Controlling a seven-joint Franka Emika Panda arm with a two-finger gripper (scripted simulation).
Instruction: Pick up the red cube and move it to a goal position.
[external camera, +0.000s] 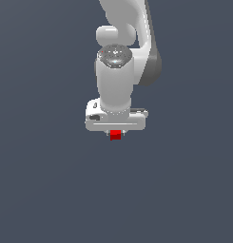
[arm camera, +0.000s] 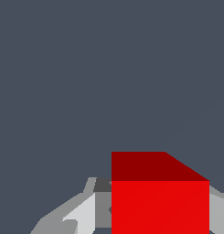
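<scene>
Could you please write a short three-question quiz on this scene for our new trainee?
1. True or false: the cube lies apart from the gripper.
2. What colour is the cube?
3. In the wrist view, the cube sits A) between the gripper's fingers, B) far off on the ground, C) out of view.

Key: 1 false, it sits between the fingers; 2 red; 3 A.

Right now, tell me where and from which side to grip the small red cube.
Grip the small solid red cube across two opposite flat side faces, coming straight down from above. It is much narrower than the white hand, its faces are plain and parallel, and in the wrist view the fingers already flank it.
</scene>
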